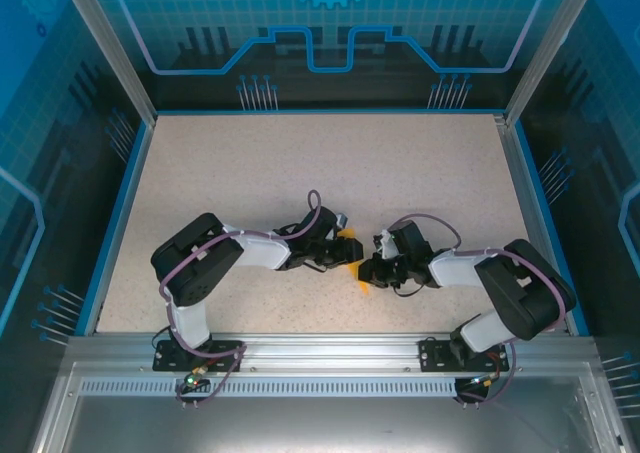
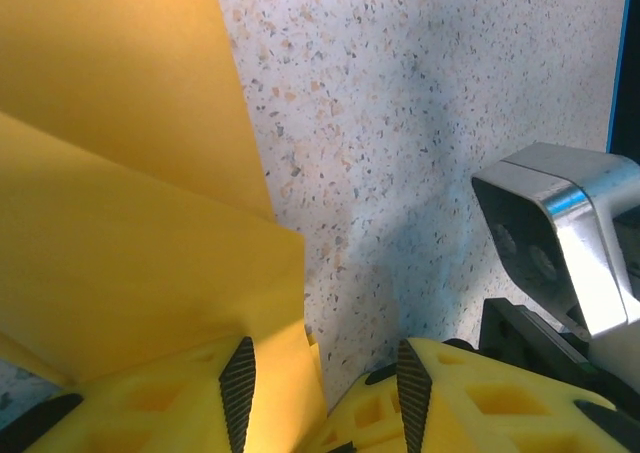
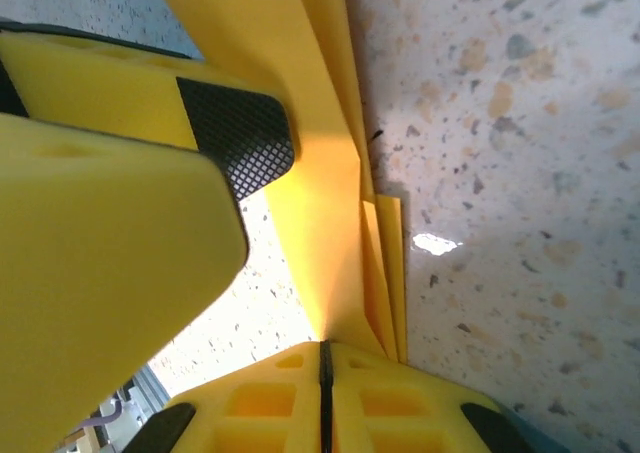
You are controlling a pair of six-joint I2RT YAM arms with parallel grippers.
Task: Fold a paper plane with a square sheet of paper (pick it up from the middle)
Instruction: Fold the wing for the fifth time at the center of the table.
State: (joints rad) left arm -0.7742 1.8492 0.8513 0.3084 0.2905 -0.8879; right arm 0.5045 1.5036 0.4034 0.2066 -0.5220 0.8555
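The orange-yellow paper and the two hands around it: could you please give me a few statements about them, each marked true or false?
1. The right hand is shut on the paper. True.
2. The left hand is shut tight. False: its jaws stand clearly apart, with the paper's edge between them.
3. The paper lies flat as a single unfolded sheet. False: it is folded, with several layers showing at its edge.
4. Both hands are close together over the table. True.
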